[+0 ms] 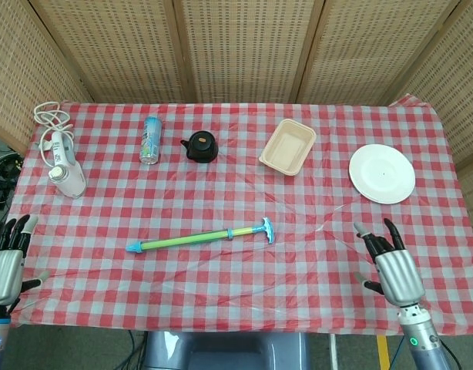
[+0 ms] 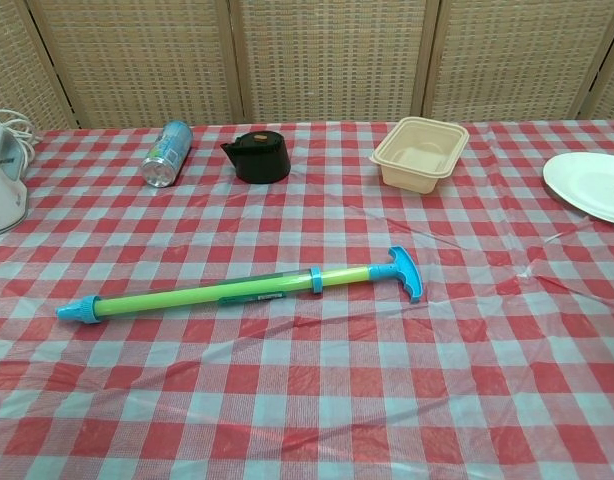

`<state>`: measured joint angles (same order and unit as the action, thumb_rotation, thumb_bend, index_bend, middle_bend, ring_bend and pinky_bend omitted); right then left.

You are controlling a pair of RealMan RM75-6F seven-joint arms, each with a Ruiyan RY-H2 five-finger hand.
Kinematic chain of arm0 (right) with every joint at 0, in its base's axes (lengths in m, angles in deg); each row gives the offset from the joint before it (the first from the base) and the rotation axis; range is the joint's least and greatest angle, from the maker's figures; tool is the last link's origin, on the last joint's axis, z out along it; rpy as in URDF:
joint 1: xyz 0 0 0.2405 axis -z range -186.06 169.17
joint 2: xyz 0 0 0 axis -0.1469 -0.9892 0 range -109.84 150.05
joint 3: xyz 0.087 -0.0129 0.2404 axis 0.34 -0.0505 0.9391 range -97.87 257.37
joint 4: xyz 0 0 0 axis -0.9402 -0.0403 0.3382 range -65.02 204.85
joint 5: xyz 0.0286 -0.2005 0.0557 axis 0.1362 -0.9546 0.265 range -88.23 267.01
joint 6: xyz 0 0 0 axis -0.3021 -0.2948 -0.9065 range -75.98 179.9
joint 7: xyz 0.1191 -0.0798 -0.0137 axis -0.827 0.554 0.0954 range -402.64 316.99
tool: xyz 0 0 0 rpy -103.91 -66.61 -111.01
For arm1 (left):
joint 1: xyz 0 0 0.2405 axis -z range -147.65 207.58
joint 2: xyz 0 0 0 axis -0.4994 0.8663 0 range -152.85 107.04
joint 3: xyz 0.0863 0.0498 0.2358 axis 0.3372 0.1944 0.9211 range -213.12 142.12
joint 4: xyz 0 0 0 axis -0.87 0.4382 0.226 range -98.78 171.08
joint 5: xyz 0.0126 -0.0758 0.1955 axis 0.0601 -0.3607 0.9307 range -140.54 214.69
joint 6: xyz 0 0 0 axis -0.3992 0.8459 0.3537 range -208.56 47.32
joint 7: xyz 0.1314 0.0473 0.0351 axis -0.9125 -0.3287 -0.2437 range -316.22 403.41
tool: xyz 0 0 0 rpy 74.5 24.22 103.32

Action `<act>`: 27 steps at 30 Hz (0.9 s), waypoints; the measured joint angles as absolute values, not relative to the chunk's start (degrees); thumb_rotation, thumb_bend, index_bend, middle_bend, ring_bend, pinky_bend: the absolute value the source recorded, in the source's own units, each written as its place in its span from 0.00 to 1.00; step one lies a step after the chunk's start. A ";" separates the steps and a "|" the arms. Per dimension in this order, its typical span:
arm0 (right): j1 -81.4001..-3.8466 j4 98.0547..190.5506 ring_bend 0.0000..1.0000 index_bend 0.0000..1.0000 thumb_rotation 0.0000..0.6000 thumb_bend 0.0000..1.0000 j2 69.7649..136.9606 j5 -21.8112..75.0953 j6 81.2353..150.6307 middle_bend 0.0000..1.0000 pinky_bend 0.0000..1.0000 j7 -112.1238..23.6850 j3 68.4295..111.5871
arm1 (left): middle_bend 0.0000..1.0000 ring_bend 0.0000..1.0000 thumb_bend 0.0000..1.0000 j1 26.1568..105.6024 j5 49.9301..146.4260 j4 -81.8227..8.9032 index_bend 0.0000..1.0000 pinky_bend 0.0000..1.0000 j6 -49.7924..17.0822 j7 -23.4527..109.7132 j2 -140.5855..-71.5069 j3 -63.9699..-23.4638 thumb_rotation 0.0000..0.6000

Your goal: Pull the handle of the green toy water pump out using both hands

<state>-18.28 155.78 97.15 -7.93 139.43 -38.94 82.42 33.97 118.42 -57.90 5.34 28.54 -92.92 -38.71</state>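
The green toy water pump lies flat on the checked cloth near the table's middle. Its blue T-handle points right and its blue nozzle tip points left. My left hand hangs open at the front left edge, well left of the nozzle. My right hand is open at the front right, fingers partly curled, well right of the handle. Neither hand touches the pump. The chest view shows no hand.
At the back stand a white handheld appliance with its cord, a lying can, a black teapot, a beige tray and a white plate. The table's front edge is close to both hands.
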 measured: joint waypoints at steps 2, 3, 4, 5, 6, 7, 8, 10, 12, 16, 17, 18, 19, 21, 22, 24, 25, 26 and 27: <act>-19.64 157.63 0.72 0.22 1.00 0.07 97.13 -7.61 137.43 0.68 0.39 -36.81 83.20 | 0.00 0.00 0.01 33.99 118.25 -57.82 0.00 0.00 5.26 28.79 -92.88 -38.79 1.00; -20.62 158.76 0.78 0.26 1.00 0.07 97.20 -7.22 135.85 0.74 0.43 -35.27 83.75 | 0.00 0.00 0.01 34.02 118.04 -57.74 0.00 0.00 5.12 29.01 -92.84 -38.87 1.00; -21.41 159.51 0.81 0.28 1.00 0.08 97.34 -6.85 134.59 0.78 0.45 -34.02 84.19 | 0.00 0.00 0.01 34.05 117.84 -57.66 0.00 0.00 4.97 29.18 -92.82 -38.93 1.00; -22.23 160.16 0.86 0.32 1.00 0.08 97.57 -6.41 133.30 0.84 0.47 -32.75 84.62 | 0.00 0.00 0.01 34.08 117.61 -57.55 0.00 0.00 4.80 29.34 -92.80 -38.99 1.00; -23.30 160.89 0.89 0.34 1.00 0.09 98.01 -5.72 131.56 0.88 0.48 -31.10 85.17 | 0.00 0.00 0.01 34.13 117.31 -57.38 0.00 0.00 4.56 29.57 -92.79 -39.08 1.00; -24.08 161.29 0.92 0.37 1.00 0.11 98.45 -5.14 130.28 0.91 0.50 -30.00 85.55 | 0.00 0.00 0.01 34.17 117.08 -57.24 0.00 0.00 4.36 29.72 -92.80 -39.14 1.00; -24.86 161.59 0.93 0.38 1.00 0.12 98.97 -4.48 128.99 0.92 0.50 -28.94 85.91 | 0.00 0.00 0.01 34.23 116.84 -57.09 0.00 0.00 4.16 29.88 -92.82 -39.21 1.00; -26.76 162.01 0.95 0.41 1.00 0.14 100.58 -2.61 125.92 0.96 0.51 -26.49 86.81 | 0.00 0.00 0.01 34.39 116.29 -56.59 0.00 0.00 3.74 30.27 -92.96 -39.44 1.00; -28.59 162.24 0.98 0.42 1.00 0.16 102.49 -0.17 123.04 0.99 0.53 -24.43 87.73 | 0.00 0.00 0.01 34.57 115.71 -56.09 0.00 0.00 3.25 30.71 -93.11 -39.68 1.00; -31.77 162.37 1.00 0.42 1.00 0.22 105.98 4.76 118.34 1.00 0.54 -22.04 89.41 | 0.00 0.00 0.01 34.84 114.72 -55.63 0.00 0.00 2.33 31.32 -93.18 -39.97 1.00; -32.76 162.25 1.00 0.42 1.00 0.24 107.01 6.18 117.07 1.00 0.54 -21.12 89.88 | 0.00 0.00 0.01 34.91 114.48 -55.52 0.00 0.00 2.12 31.41 -93.19 -40.04 1.00; -33.47 162.10 1.00 0.42 1.00 0.25 107.72 7.14 116.27 1.00 0.54 -20.33 90.20 | 0.00 0.00 0.01 35.01 114.19 -55.36 0.00 0.00 1.80 31.52 -93.22 -40.11 1.00; -34.15 161.93 1.00 0.42 1.00 0.27 108.40 7.98 115.55 1.00 0.54 -19.51 90.51 | 0.00 0.00 0.01 35.08 114.02 -55.25 0.00 0.00 1.61 31.59 -93.25 -40.15 1.00; -35.72 161.53 1.00 0.41 1.00 0.29 109.91 9.55 113.95 1.00 0.54 -17.83 91.22 | 0.00 0.00 0.01 35.20 113.76 -55.09 0.00 0.00 1.26 31.66 -93.30 -40.18 1.00; -36.39 161.36 1.00 0.41 1.00 0.30 110.49 10.22 113.36 1.00 0.54 -17.26 91.56 | 0.00 0.00 0.01 35.26 113.64 -55.01 0.00 0.00 1.05 31.68 -93.33 -40.18 1.00; -37.74 160.73 1.00 0.41 1.00 0.32 111.79 12.13 112.15 1.00 0.54 -15.94 92.46 | 0.00 0.00 0.01 35.47 113.01 -54.76 0.00 0.00 0.27 31.81 -93.41 -40.24 1.00; -38.34 160.39 1.00 0.41 1.00 0.32 112.39 13.16 111.61 1.00 0.54 -15.25 92.85 | 0.00 0.00 0.01 35.57 112.69 -54.64 0.00 0.00 -0.09 31.89 -93.43 -40.27 1.00; -38.96 160.02 1.00 0.42 1.00 0.33 113.01 14.26 111.10 1.00 0.54 -14.54 93.23 | 0.00 0.00 0.01 35.68 112.39 -54.52 0.00 0.00 -0.38 31.97 -93.44 -40.33 1.00; -39.81 159.44 1.00 0.42 1.00 0.34 113.83 15.76 110.46 1.00 0.54 -13.61 93.70 | 0.00 0.00 0.01 35.82 112.04 -54.36 0.00 0.00 -0.73 32.07 -93.47 -40.42 1.00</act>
<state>-39.81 159.44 113.83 15.76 110.46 -13.61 93.70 35.82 112.04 -54.36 -0.73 32.07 -93.47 -40.42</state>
